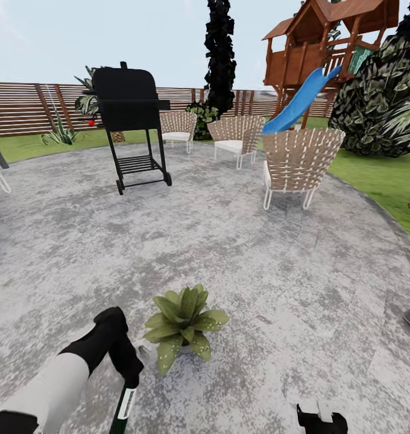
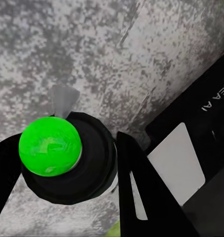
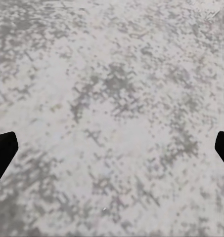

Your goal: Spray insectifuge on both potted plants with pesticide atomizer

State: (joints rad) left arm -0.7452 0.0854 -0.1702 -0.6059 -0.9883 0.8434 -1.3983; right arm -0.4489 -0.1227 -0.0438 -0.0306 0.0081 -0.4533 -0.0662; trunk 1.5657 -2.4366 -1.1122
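Nearest the head camera, the left gripper [image 1: 128, 378] is clamping the pesticide atomizer [image 1: 123, 407], a slim dark bottle with a white label, at the near left of the grey stone patio [image 1: 259, 283]. In the left wrist view the dark fingers [image 2: 136, 187] are closing on either side of the atomizer's round dark body [image 2: 87, 163], whose bright green end is facing the lens. Just right of that gripper, one potted plant [image 1: 182, 323] is sitting low on the stone with its broad pointed leaves spreading outward. At the near right, the right gripper [image 1: 321, 419] is hanging over bare stone with its fingertips [image 3: 3, 153] standing wide apart and holding nothing. Farther off, a black grill [image 1: 131, 123] is standing at the left, three wicker chairs [image 1: 298, 163] are ranging across the far side, and a wooden playhouse with a blue slide [image 1: 298, 102] is rising behind them.

The bottle is probably light, rigid and smooth, so it is likely to twist in a loose grip; gripping it around the body, as now, looks sound.
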